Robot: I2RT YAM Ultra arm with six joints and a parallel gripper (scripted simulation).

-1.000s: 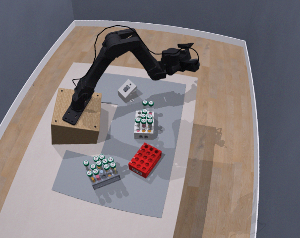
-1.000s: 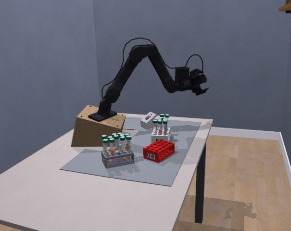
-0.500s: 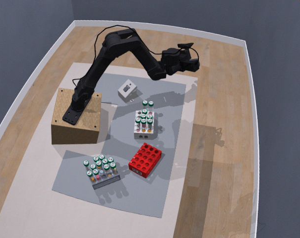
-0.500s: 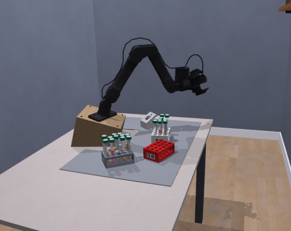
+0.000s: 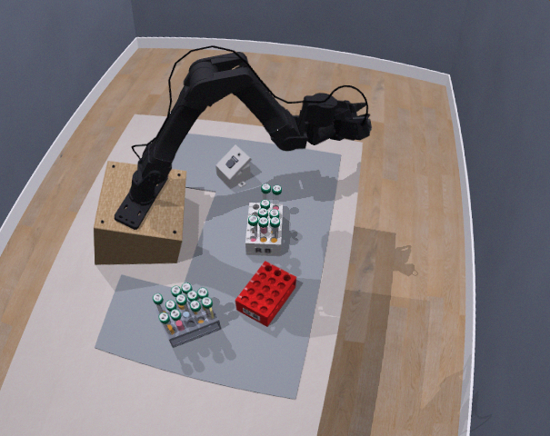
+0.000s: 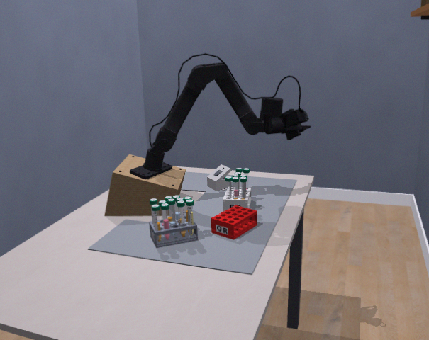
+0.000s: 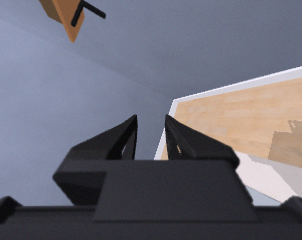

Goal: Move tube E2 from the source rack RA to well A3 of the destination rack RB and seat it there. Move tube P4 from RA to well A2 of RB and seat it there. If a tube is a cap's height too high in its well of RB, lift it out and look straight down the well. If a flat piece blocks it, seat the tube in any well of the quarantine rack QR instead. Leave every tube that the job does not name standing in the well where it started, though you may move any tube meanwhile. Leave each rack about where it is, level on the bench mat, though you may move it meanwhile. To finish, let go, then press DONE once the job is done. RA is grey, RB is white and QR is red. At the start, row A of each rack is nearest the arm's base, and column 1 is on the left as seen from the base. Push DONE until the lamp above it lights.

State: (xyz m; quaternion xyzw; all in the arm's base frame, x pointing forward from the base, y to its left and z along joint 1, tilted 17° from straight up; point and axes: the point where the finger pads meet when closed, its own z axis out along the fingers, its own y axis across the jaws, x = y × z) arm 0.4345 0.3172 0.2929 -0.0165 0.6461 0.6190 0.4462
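Observation:
The grey rack RA (image 5: 191, 312) stands at the near left of the mat with several green-capped tubes; it also shows in the exterior view (image 6: 173, 228). The cap labels are too small to read, so I cannot pick out E2 or P4. The white rack RB (image 5: 264, 227) (image 6: 239, 197) holds several capped tubes. Two more green caps (image 5: 271, 188) show at its far end; I cannot tell whether they sit in its wells. My gripper (image 5: 366, 123) (image 6: 304, 127) (image 7: 151, 119) hangs high in the air past the mat's far right edge, fingers drawn narrow, with nothing between them.
The red rack QR (image 5: 266, 292) (image 6: 234, 221) stands empty to the right of RA. The white DONE box (image 5: 235, 166) (image 6: 218, 176) sits on the mat behind RB. The arm's base stands on a wooden block (image 5: 141, 218).

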